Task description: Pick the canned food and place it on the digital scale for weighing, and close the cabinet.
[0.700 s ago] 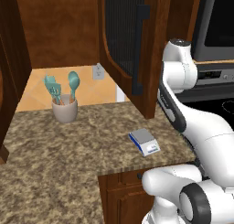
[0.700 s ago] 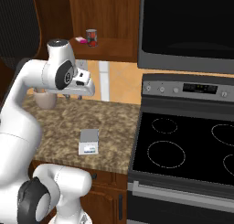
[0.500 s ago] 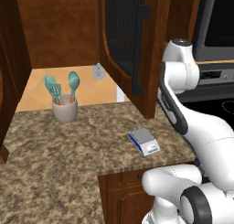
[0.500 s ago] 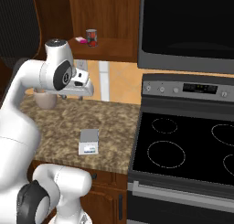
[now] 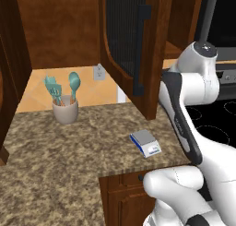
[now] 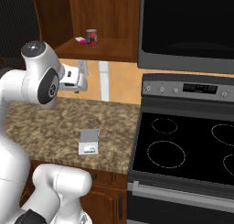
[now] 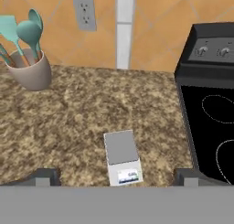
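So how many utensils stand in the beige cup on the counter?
4 teal utensils, it seems: a spatula on the left, a spoon beside it, another spoon behind, one more at the far left. More may be hidden inside the cup.

Speckled stone counter point(image 5: 69, 151) beside the glossy black glass stove point(image 6: 183, 150), under the reddish wood cabinet point(image 5: 129, 40).

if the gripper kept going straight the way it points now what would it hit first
Probably the small flat grey-topped digital scale on the speckled granite counter: in the hand view it lies between the open jaws of the gripper, with nothing seen in between. Depth is unclear, so it might meet bare counter beside it.
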Motion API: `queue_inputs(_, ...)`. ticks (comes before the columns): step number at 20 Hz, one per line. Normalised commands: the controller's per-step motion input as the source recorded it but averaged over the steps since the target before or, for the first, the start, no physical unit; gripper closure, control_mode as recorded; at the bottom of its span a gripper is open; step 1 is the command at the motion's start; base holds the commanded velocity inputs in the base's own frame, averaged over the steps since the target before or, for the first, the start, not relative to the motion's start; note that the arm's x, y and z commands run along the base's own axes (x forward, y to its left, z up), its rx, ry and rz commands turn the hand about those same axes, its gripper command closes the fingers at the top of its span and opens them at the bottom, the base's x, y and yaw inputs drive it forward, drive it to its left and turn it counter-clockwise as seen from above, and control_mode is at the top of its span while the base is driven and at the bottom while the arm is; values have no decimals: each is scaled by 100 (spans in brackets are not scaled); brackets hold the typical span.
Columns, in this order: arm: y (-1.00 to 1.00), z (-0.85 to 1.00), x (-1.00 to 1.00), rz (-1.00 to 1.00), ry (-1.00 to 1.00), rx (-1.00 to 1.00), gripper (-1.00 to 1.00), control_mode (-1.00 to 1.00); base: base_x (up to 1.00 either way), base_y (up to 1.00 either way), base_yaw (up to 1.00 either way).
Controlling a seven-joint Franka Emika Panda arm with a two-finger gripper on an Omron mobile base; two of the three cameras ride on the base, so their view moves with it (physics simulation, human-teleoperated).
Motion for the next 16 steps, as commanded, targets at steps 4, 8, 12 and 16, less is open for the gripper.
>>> queue_inputs(4, 0, 80, -14, 6, -16, 0, -100, -100, 0, 0, 0)
queue_inputs(8, -12, 66, -5, 8, -10, 4, -100, -100, 0, 0, 0)
queue_inputs(12, -2, 41, 0, 5, -8, 1, -100, -100, 0, 0, 0)
queue_inputs(16, 0, 44, 6, 0, -7, 0, -100, -100, 0, 0, 0)
